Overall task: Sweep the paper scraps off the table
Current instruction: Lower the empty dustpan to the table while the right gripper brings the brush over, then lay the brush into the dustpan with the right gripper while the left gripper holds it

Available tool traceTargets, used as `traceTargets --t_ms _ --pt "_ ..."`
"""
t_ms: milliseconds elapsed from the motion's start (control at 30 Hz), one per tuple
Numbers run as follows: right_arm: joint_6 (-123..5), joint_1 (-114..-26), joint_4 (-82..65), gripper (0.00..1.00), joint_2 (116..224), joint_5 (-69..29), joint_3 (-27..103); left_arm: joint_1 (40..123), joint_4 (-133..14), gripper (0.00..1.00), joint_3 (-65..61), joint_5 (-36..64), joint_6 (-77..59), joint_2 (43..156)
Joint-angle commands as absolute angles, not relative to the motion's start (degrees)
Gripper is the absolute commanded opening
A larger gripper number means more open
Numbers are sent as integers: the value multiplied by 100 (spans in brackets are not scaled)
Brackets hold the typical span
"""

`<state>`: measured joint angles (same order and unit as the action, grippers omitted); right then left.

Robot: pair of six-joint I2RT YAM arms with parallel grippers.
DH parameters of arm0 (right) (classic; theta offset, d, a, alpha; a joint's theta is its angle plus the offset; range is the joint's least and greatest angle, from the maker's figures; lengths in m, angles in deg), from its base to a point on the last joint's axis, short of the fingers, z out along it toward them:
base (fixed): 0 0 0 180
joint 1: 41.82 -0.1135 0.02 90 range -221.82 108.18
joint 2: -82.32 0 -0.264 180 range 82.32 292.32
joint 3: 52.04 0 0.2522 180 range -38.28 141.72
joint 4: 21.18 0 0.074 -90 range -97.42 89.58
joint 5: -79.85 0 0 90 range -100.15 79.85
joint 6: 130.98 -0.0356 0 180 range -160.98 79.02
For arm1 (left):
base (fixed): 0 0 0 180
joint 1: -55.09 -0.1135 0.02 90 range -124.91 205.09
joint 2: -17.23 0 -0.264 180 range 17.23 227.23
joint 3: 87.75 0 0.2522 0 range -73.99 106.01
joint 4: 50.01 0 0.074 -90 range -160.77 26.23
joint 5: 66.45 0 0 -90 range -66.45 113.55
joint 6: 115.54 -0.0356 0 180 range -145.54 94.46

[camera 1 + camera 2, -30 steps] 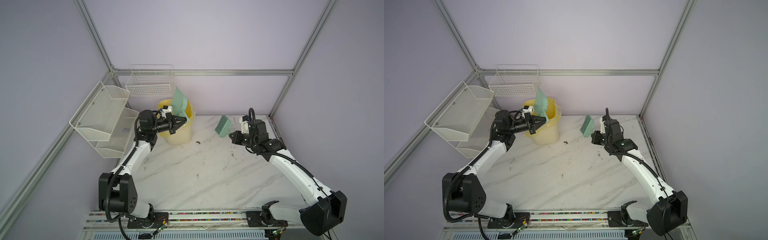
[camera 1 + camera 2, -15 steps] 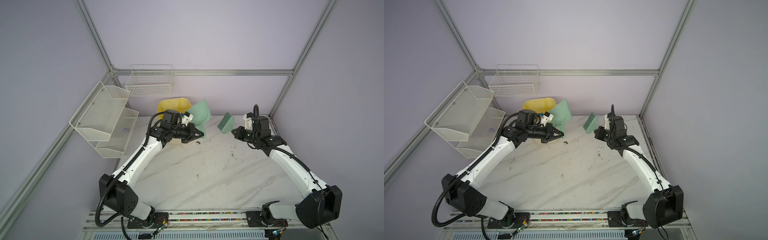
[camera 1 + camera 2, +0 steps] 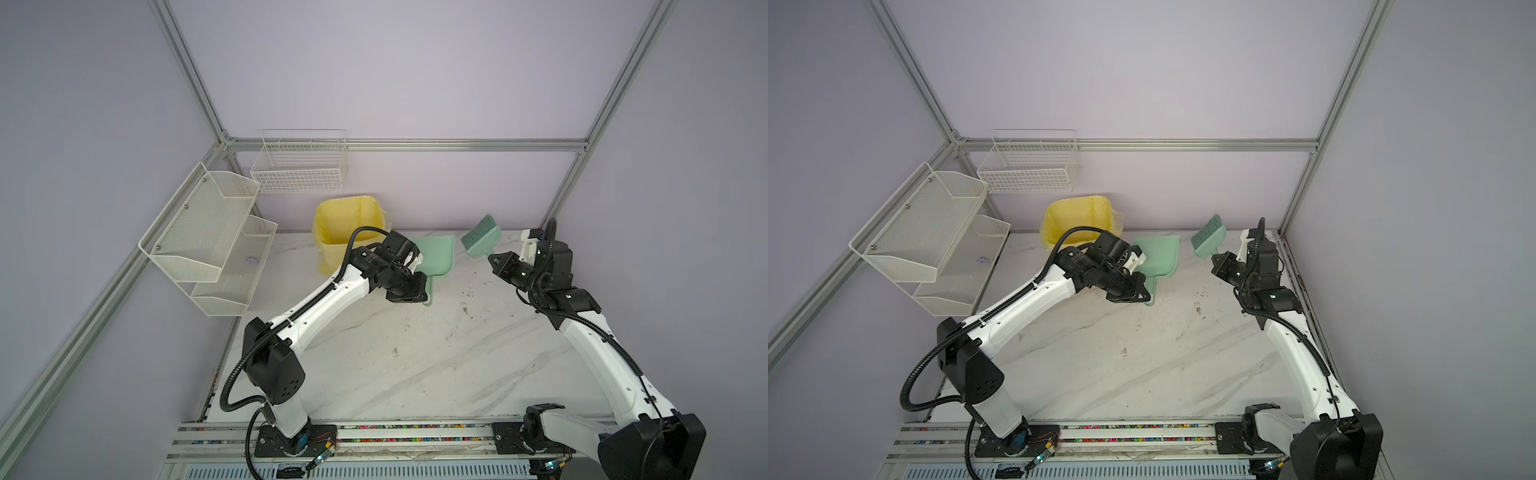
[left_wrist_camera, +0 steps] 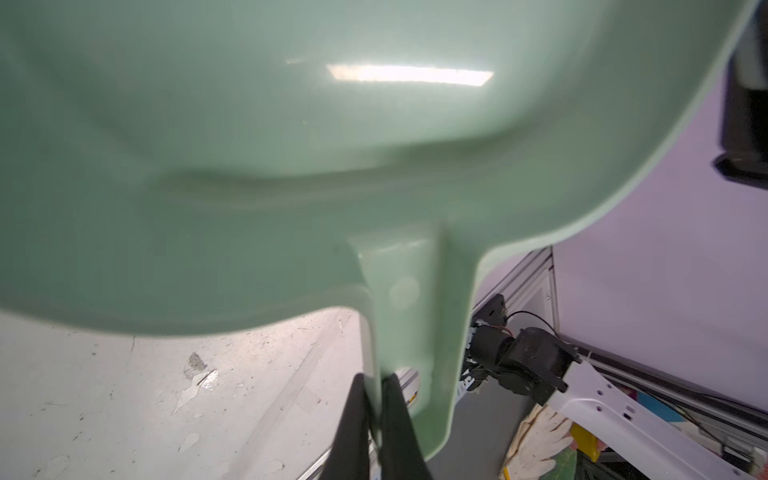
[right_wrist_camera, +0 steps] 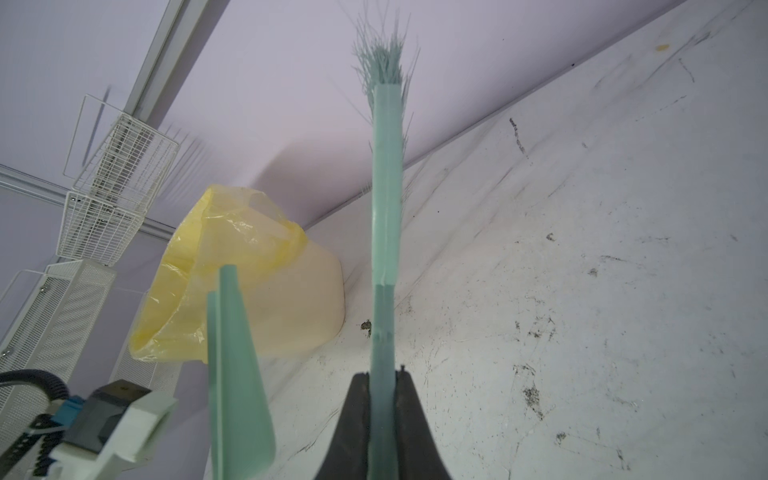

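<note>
The near table [image 3: 415,374] shows only veins and dark smudges. No paper scraps lie on it in both top views, so the sweeping looks finished. Farther back, the left gripper [image 3: 422,291] clamps the handle of the empty green dustpan [image 3: 436,255], just right of the yellow-lined bin [image 3: 345,224]. The right gripper [image 3: 495,259] pinches the brush [image 3: 482,237], bristles up. One lilac bit [image 3: 250,259] sits in the far-left mesh shelf [image 3: 199,232]. Next, both tools likely need setting down and letting go.

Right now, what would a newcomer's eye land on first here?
The mint-green plastic dustpan stands out, gripped by its handle in the left claw, beside the yellow-bagged waste bin at the back of the white marble table. The right claw holds a matching green bristle brush, bristles raised, near the back right corner.
</note>
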<state>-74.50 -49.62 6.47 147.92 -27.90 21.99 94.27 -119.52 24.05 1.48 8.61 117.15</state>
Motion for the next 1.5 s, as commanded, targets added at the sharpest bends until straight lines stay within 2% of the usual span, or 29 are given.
traceTargets --t_ms 0,500,967,1467 --pt "-7750 -4907 18 0 14456 -2761 2037 9485 -12349 0 2990 729 381 11907" --pt "-8772 -4912 -2201 0 14257 -4045 227 9577 -12637 0 3149 1498 -132 13272" --pt "-9207 -5155 -3298 0 14651 -4319 -1052 9682 -12633 0 3732 1493 -176 14166" --pt "-9240 -5532 -3792 0 15295 -4427 -1132 9707 -12657 20 3860 1728 -129 14217"
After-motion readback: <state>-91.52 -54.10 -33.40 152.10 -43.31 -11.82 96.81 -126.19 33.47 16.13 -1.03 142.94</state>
